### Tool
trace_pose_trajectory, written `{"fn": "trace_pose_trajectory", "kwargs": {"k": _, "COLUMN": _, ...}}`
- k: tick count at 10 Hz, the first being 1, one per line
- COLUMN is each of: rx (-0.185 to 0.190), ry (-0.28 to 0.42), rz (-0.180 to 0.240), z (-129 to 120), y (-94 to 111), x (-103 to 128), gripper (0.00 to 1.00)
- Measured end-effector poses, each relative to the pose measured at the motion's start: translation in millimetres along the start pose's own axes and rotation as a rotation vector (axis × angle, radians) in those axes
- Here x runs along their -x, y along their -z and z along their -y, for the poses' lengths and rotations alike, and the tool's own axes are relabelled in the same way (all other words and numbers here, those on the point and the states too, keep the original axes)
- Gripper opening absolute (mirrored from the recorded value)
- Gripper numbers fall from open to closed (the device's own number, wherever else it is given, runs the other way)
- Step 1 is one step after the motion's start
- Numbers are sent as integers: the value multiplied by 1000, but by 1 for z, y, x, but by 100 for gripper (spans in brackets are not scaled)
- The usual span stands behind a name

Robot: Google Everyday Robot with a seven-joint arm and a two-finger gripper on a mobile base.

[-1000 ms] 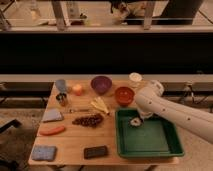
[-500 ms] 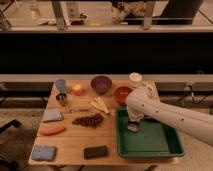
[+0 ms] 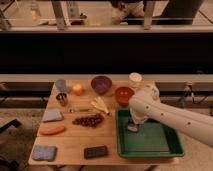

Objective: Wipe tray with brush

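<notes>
In the camera view the wooden counter (image 3: 75,142) carries the dark-green tray (image 3: 159,146) at its near right end. The white arm (image 3: 172,119) reaches in from the right and bends down, so that the hand (image 3: 134,123) stands low over the tray's far left corner, just inside the rim. Right beneath the hand, a small pale-and-dark shape on the tray floor looks to be the brush (image 3: 133,128), touching or all but touching the green surface. The arm's bulk covers the grip, so I cannot tell how far the hand is open or whether it truly has hold of the brush. Just beyond that corner of the tray sits the red-brown bowl (image 3: 124,95), near the arm's wrist. The black block (image 3: 95,151) and the blue-grey sponge (image 3: 44,152) lie well off to the left along the counter's near edge. I judge the step in hand to be the wiping itself, with the brush at one end of a stroke in the corner and most of the green floor to the right and nearer not yet under it. The next move calls for drawing the brush across the floor toward the right and near side. It should keep light downward pressure, stay inside the raised rim, and hold the wrist clear of the bowl.
</notes>
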Motion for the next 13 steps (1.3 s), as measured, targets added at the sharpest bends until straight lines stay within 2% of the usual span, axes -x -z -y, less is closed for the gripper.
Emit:
{"fn": "trace_pose_trajectory", "kwargs": {"k": 3, "rx": 2, "ry": -2, "rz": 18, "z": -6, "y": 10, "x": 11, "gripper": 0}}
{"fn": "trace_pose_trajectory", "kwargs": {"k": 5, "rx": 10, "ry": -1, "rz": 14, "z": -16, "y": 14, "x": 14, "gripper": 0}}
{"fn": "trace_pose_trajectory", "kwargs": {"k": 8, "rx": 25, "ry": 1, "rz": 13, "z": -30, "y": 13, "x": -2, "gripper": 0}}
{"fn": "trace_pose_trajectory", "kwargs": {"k": 10, "rx": 34, "ry": 19, "rz": 11, "z": -38, "y": 15, "x": 1, "gripper": 0}}
{"fn": "trace_pose_trajectory", "kwargs": {"k": 11, "rx": 35, "ry": 15, "rz": 13, "z": -44, "y": 19, "x": 5, "gripper": 0}}
{"fn": "trace_pose_trajectory", "kwargs": {"k": 13, "rx": 36, "ry": -9, "rz": 10, "z": -53, "y": 22, "x": -7, "gripper": 0}}
